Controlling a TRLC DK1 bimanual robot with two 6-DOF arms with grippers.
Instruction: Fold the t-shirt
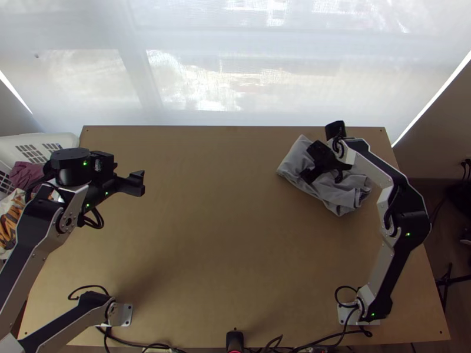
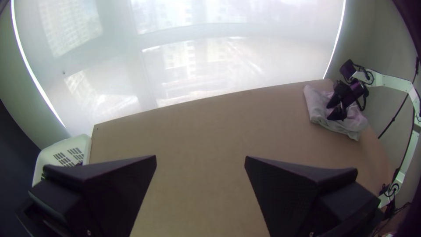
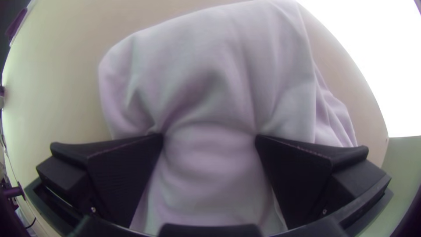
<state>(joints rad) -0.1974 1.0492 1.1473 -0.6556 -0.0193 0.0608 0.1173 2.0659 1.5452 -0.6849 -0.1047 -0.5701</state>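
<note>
Where I'm standing, the right gripper (image 1: 322, 176) is down on the grey t-shirt (image 1: 295, 156), its two black fingers well apart and their tips pressing into the cloth. The fabric rises in a soft bulge between them, with creases running off from each tip, and I can't tell that any of it is pinched. The t-shirt lies directly beneath that gripper as a loose, compact bundle on the wooden tabletop (image 1: 206, 235), smoother on the side toward the left gripper and more rumpled on the side nearer the right arm's base. Well apart from all that, the left gripper (image 1: 139, 183) hangs over the other side of the tabletop, its fingers spread wide with nothing between them. Outward from it, past its wrist, a white basket (image 1: 66, 140) sits beside the tabletop, holding a dark maroon cloth (image 1: 25, 175).
</note>
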